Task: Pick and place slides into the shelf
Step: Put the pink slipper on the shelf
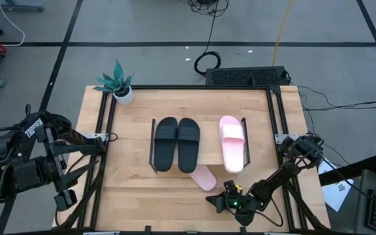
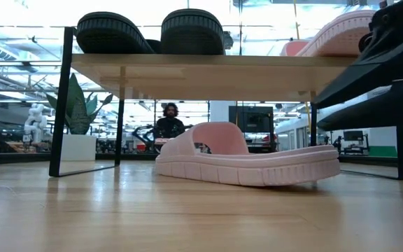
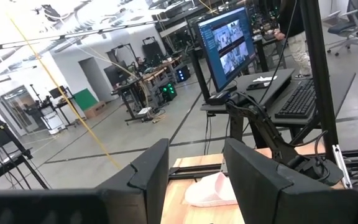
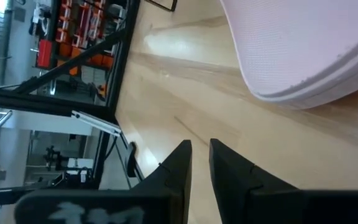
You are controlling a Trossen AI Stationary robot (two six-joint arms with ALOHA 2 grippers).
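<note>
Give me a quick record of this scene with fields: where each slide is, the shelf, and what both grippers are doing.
black slides: both on top of the shelf, side by side
pink slide on shelf: on the board, right of the black pair
pink slide on table: on the tabletop, partly under the shelf
left gripper: off the table's left edge, open, empty
right gripper: low over the table near the loose pink slide, jaws nearly closed, holding nothing
plant: far left corner
</note>
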